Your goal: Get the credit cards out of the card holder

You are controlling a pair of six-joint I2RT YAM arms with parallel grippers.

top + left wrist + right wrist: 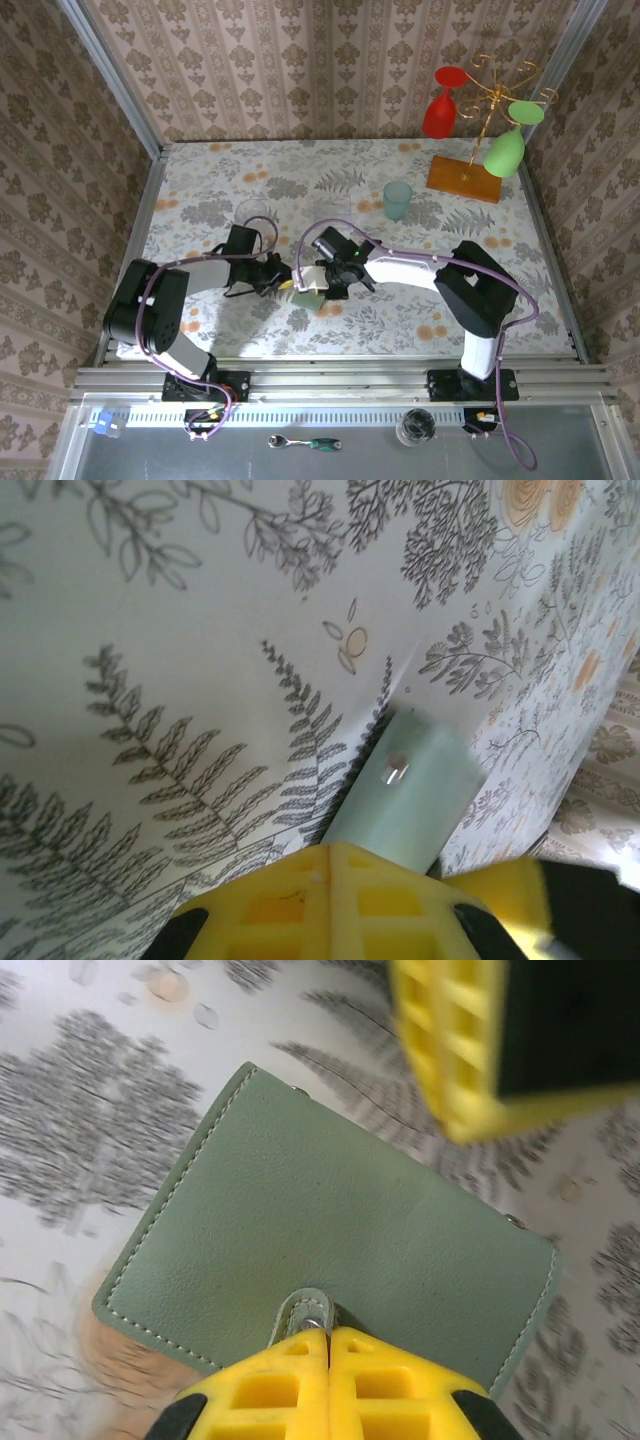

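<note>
The sage-green card holder (330, 1210) is folded shut, its stitched outer face toward the right wrist camera. My right gripper (328, 1332) is shut on the small strap tab at the holder's near edge. In the top view the holder (308, 298) hangs low between both grippers at the table's front middle, right gripper (318, 278) beside left gripper (284, 281). My left gripper (332, 848) is shut, with no gap between its fingers. A pale green flap of the card holder (410, 790) with a snap stud rises just behind its fingers. No credit cards are in sight.
A pale teal cup (397, 200) stands at mid-right and a clear glass (255, 212) behind the left arm. At back right, a wire stand on a wooden base (465, 178) holds a red glass (440, 105) and a green glass (505, 150). Patterned walls surround the table (200, 190).
</note>
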